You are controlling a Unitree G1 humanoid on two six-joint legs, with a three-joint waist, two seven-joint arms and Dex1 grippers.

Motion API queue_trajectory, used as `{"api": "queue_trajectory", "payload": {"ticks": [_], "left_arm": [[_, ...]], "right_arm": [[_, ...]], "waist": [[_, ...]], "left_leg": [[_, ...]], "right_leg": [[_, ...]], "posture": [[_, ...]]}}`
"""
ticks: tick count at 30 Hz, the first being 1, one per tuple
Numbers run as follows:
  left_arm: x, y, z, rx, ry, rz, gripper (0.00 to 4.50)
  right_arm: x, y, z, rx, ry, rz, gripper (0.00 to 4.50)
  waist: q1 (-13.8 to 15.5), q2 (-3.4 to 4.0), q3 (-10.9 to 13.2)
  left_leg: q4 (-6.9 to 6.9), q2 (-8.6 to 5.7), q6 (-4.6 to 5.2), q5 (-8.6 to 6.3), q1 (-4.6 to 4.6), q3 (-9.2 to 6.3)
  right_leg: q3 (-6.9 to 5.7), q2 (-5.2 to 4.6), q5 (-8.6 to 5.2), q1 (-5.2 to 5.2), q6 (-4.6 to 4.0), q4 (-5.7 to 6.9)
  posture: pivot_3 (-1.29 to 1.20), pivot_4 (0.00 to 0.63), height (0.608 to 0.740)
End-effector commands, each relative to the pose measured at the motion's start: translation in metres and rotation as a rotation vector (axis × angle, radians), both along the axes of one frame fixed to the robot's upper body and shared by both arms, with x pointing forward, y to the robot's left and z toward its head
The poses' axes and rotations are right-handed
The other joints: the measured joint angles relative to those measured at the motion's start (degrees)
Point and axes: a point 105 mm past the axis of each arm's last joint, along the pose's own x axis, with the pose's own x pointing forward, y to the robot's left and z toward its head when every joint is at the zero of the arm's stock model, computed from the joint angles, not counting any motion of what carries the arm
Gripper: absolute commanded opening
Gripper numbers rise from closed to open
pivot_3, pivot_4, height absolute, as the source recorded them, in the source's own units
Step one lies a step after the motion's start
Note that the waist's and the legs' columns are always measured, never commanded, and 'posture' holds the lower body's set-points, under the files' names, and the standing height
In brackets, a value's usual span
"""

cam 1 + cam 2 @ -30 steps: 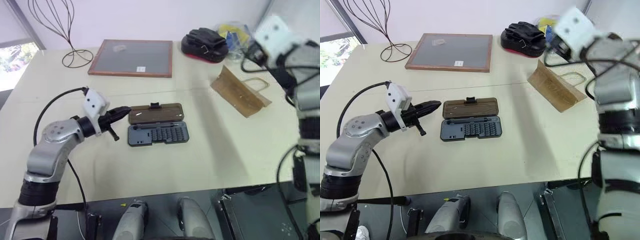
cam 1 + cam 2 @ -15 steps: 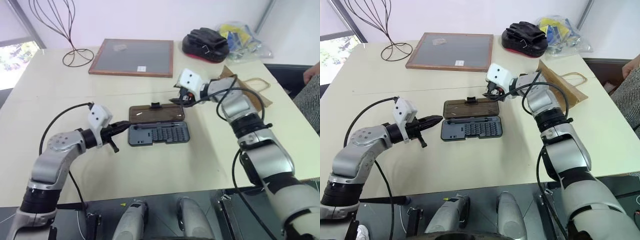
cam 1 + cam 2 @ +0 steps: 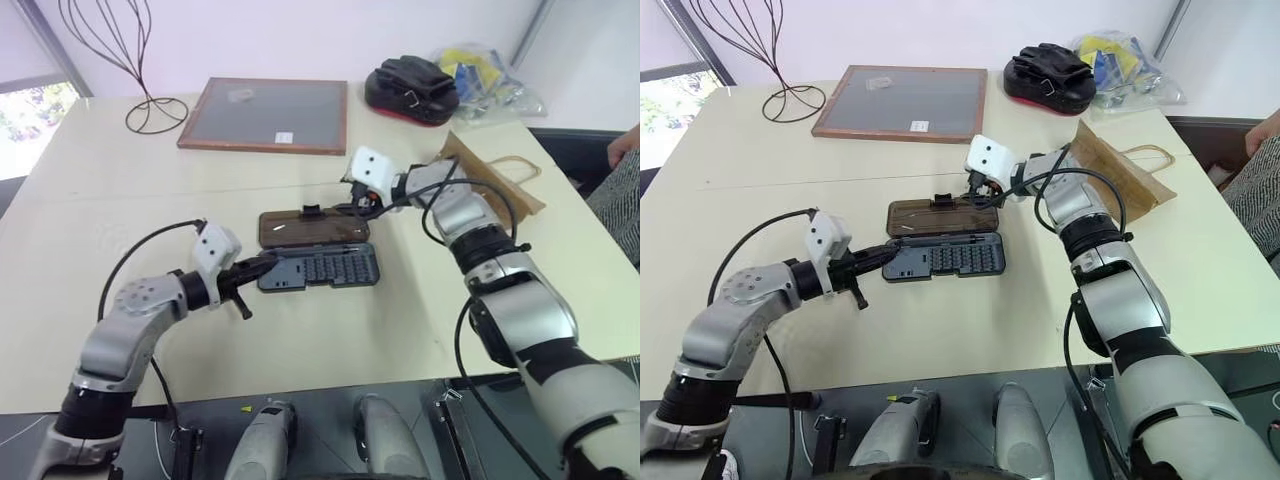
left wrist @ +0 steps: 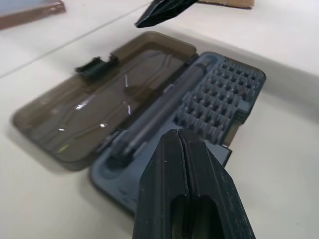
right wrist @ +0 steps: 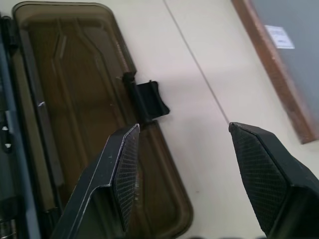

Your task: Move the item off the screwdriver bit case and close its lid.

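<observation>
The screwdriver bit case [image 3: 318,268] lies open mid-table, its dark tray showing rows of bits. Its smoky-brown lid [image 3: 312,226] lies flat behind the tray, latch [image 5: 149,99] on the far edge. The brown paper bag, the item [image 3: 490,185], rests on the table to the right, clear of the case. My left gripper [image 3: 270,260] is shut and empty, its tip at the tray's left end; contact is unclear. My right gripper [image 5: 183,128] is open and hovers over the lid's far edge near the latch, holding nothing.
A wood-framed grey board [image 3: 265,115] lies at the back, a wire ornament [image 3: 120,60] to its left. A black pouch on a red base [image 3: 408,90] and a plastic bag [image 3: 485,75] sit at the back right. A person's hand [image 3: 622,145] shows at the right edge.
My right arm swung down and left from above the paper bag to the lid's far edge. My left gripper sank and moved right to the tray's left end.
</observation>
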Motion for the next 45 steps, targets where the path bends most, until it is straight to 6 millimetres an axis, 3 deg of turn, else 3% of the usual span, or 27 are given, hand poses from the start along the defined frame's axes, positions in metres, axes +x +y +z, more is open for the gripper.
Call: {"api": "queue_trajectory", "payload": {"ticks": [1, 8, 20, 26, 33, 36, 41, 45], "left_arm": [[0.006, -0.002, -0.007, 0.015, -0.018, 0.004, 0.0], [0.009, -0.001, -0.008, -0.003, -0.027, 0.024, 0.0], [0.006, -0.004, -0.011, -0.014, -0.016, 0.027, 0.0], [0.003, -0.004, -0.013, -0.013, -0.012, 0.03, 0.0], [0.002, -0.001, -0.002, -0.046, -0.03, 0.054, 0.0], [0.006, 0.003, 0.023, -0.11, -0.072, 0.078, 0.0], [0.02, 0.016, 0.085, -0.235, -0.203, 0.149, 0.0], [0.025, 0.021, 0.099, -0.245, -0.244, 0.181, 0.0]], "right_arm": [[0.003, 0.008, 0.014, 0.007, -0.034, 0.018, 2.96], [0.008, 0.004, 0.011, 0.005, -0.016, -0.018, 2.96], [0.014, -0.008, -0.017, -0.032, 0.027, -0.111, 2.96], [0.018, -0.011, -0.022, -0.034, 0.028, -0.157, 2.96], [0.017, -0.011, -0.026, -0.006, 0.054, -0.163, 2.96], [0.016, -0.013, -0.031, -0.004, 0.073, -0.173, 2.96], [0.014, -0.013, -0.038, 0.093, 0.195, -0.23, 2.96], [0.016, -0.022, -0.041, 0.145, 0.245, -0.316, 2.96]], "waist": [[-0.04, 0.0, 0.0], [-0.03, 0.0, 0.0], [-0.13, 0.01, 0.0], [-0.11, 0.02, 0.0], [-0.1, 0.02, -0.01], [-0.1, 0.02, 0.0], [-0.05, 0.0, -0.02], [-0.17, 0.03, -0.04]], "left_leg": [[0.0, 0.0, 0.0, 0.0, 0.0, 0.0], [-0.01, -0.11, -0.02, 0.01, 0.0, -0.01], [-0.01, -0.12, -0.03, 0.01, 0.0, -0.01], [0.0, -0.12, -0.02, 0.01, 0.01, -0.01], [0.01, -0.12, -0.02, 0.01, 0.01, -0.01], [0.0, -0.12, -0.02, 0.01, 0.01, -0.02], [0.05, -0.13, -0.01, 0.01, 0.01, -0.06], [0.04, -0.14, -0.12, 0.07, 0.07, -0.04]], "right_leg": [[0.0, 0.0, 0.0, 0.0, 0.0, 0.0], [0.02, 0.0, 0.01, -0.05, -0.01, 0.03], [0.03, 0.0, 0.01, -0.06, -0.01, 0.05], [0.03, 0.0, 0.01, -0.06, -0.02, 0.08], [0.03, 0.0, 0.01, -0.05, -0.02, 0.09], [0.03, 0.0, 0.01, -0.06, -0.02, 0.09], [0.01, 0.01, 0.01, -0.02, -0.02, 0.11], [0.02, 0.01, 0.02, 0.04, -0.02, 0.1]], "posture": [[0.0, 0.15, 0.734], [0.0, 0.15, 0.734], [0.0, 0.15, 0.734], [0.0, 0.15, 0.734], [0.0, 0.15, 0.734], [0.0, 0.15, 0.734], [0.0, 0.15, 0.734], [0.0, 0.15, 0.734]]}}
